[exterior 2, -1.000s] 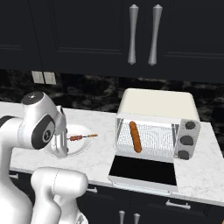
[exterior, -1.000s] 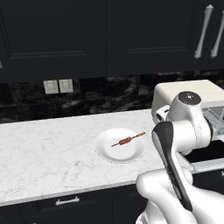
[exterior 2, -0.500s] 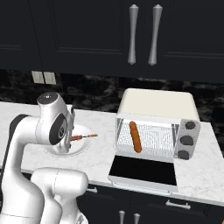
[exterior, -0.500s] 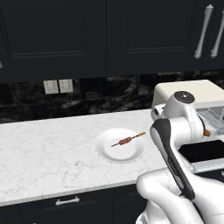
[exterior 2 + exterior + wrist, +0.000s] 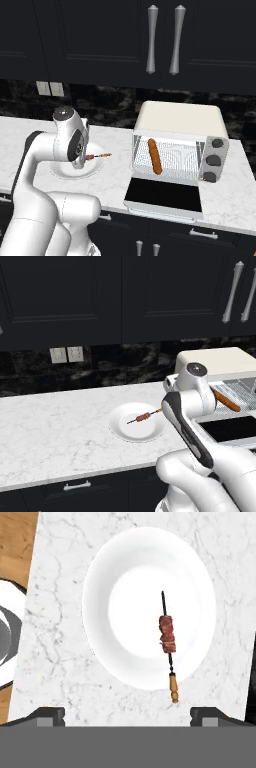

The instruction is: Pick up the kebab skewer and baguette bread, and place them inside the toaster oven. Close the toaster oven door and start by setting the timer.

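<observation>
Orange-brown baguette bread (image 5: 155, 156) already lies on the wire rack inside the cream-beige boxy toaster oven (image 5: 181, 120), whose dark glass door (image 5: 164, 194) hangs flat open over the counter's front edge. Next, I judge, comes the thin kebab skewer (image 5: 168, 641), lying across the round white plate (image 5: 115, 582) with its wooden handle over the rim. The two-finger gripper (image 5: 128, 714) hovers above it, jaws spread wide and empty; it must descend, straddle the stick and close.
</observation>
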